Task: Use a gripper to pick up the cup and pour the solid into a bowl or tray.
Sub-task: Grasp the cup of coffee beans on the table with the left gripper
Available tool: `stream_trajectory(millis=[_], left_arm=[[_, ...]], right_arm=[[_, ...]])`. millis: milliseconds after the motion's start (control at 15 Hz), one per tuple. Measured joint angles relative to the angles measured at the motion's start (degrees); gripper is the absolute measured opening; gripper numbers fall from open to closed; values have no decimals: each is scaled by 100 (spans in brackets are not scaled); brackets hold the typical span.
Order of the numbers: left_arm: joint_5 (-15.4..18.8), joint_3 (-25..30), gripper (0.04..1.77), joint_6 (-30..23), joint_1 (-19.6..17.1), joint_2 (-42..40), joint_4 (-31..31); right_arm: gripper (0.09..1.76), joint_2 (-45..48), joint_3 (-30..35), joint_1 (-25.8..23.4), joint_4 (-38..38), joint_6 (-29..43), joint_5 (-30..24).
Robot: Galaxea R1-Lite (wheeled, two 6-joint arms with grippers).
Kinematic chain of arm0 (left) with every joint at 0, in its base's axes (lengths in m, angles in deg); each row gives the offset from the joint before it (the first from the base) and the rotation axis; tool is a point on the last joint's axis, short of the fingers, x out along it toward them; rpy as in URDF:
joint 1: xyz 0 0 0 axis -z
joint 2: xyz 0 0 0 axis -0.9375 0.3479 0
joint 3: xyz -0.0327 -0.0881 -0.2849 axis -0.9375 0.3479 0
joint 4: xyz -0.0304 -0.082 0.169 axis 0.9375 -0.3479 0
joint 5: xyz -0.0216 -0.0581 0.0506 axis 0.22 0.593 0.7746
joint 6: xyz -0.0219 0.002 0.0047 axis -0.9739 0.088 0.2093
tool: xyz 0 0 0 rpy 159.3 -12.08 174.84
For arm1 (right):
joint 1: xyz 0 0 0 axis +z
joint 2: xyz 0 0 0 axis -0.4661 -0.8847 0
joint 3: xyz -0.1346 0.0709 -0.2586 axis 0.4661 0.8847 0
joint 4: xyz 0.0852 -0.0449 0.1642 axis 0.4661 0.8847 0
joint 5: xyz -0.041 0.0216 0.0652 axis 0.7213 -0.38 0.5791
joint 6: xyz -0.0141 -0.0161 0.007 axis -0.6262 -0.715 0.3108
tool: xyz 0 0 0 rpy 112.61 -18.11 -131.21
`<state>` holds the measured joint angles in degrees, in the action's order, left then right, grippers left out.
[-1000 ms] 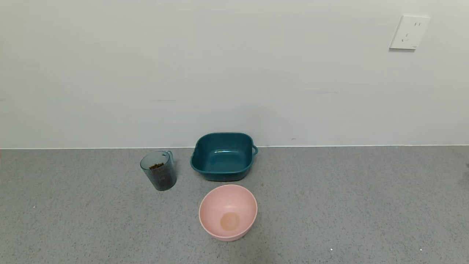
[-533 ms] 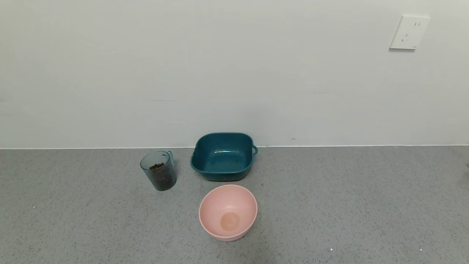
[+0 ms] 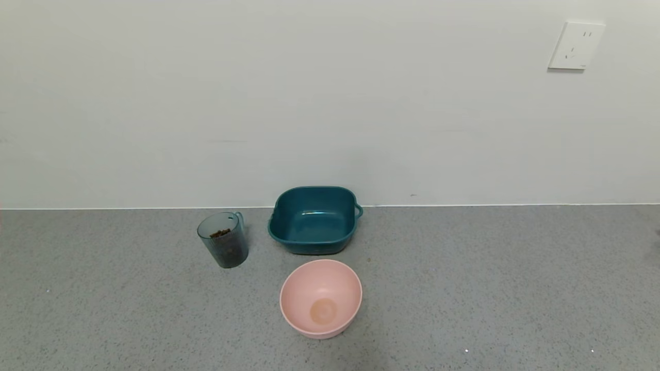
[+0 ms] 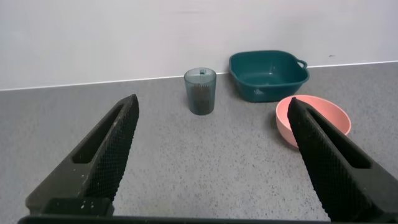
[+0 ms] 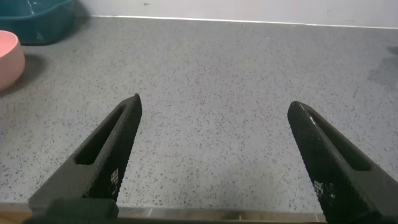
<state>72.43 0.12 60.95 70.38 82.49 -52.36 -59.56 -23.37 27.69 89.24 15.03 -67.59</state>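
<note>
The translucent grey-teal cup stands upright on the grey counter, left of the dark teal basin. Dark brown pellets fill part of the cup. The basin holds nothing. In the left wrist view the cup and basin stand far ahead of my left gripper, which is open and empty. My right gripper is open and empty over bare counter, with the basin's edge far off. Neither gripper shows in the head view.
A round pale pink bowl stands in front of the basin, nearer to me; it also shows in the left wrist view and the right wrist view. A white wall with a socket backs the counter.
</note>
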Motion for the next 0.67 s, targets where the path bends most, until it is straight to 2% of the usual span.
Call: stream_trajectory(millis=[333,667], left_arm=[[13,-584,172,351,30,883,11],[0,-1014,172,422,39,2327,28]], right_arm=[[171,0,0,0,0,-1,0],[171,2,0,0,0,-1,0]])
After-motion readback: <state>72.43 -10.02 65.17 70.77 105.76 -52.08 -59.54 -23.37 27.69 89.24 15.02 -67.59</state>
